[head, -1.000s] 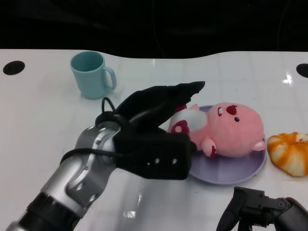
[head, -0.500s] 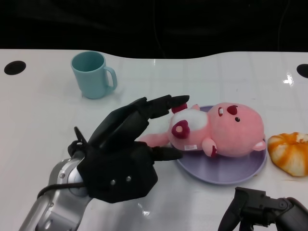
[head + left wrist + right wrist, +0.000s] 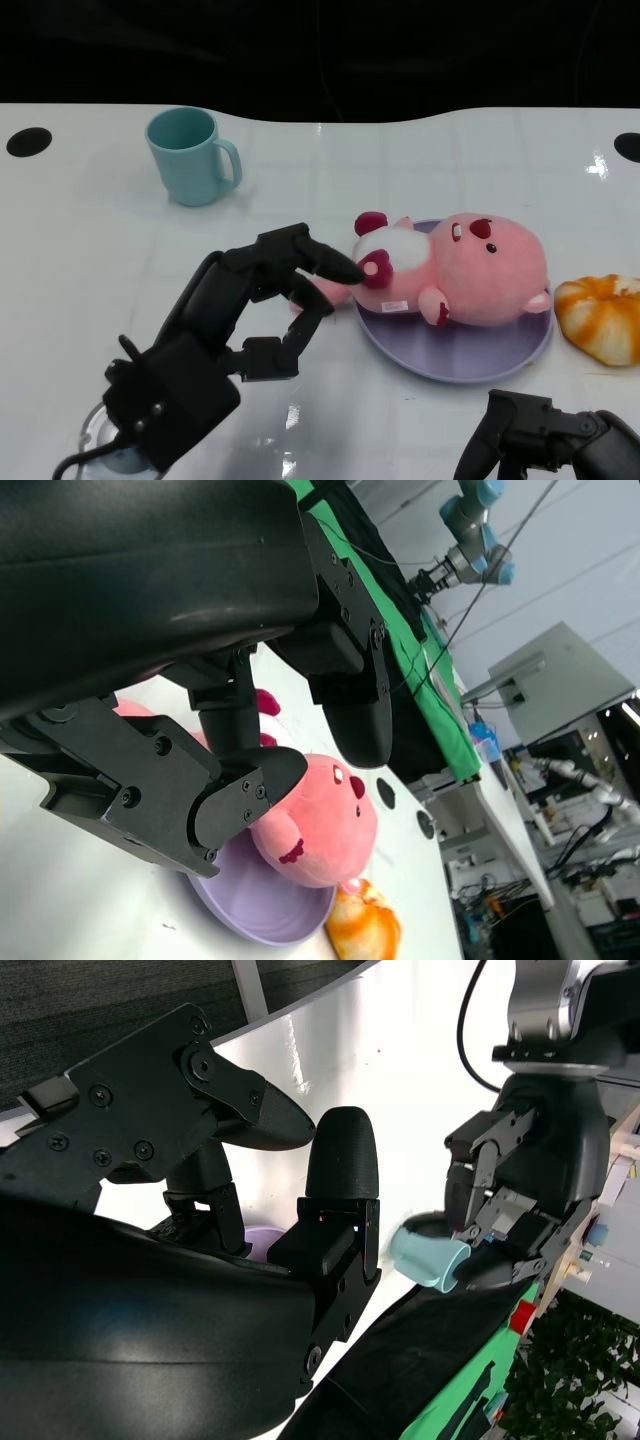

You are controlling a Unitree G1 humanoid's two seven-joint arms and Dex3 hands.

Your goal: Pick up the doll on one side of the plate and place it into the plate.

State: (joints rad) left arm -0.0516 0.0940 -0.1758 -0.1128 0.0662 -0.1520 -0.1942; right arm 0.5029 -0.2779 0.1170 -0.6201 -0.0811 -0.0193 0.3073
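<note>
We note the doll (image 3: 450, 272) lying lengthwise across the plate (image 3: 470, 358) right of the worktop's centre, feet toward our released left hand (image 3: 235, 335), the nearer one; right hand (image 3: 545, 440) unreadable

A white worktop (image 3: 100, 230) carries a light blue mug (image 3: 190, 155) at the far left, a purple plate (image 3: 460, 355) right of centre, and an orange-and-white bun (image 3: 602, 317) just beside the plate's right edge
</note>
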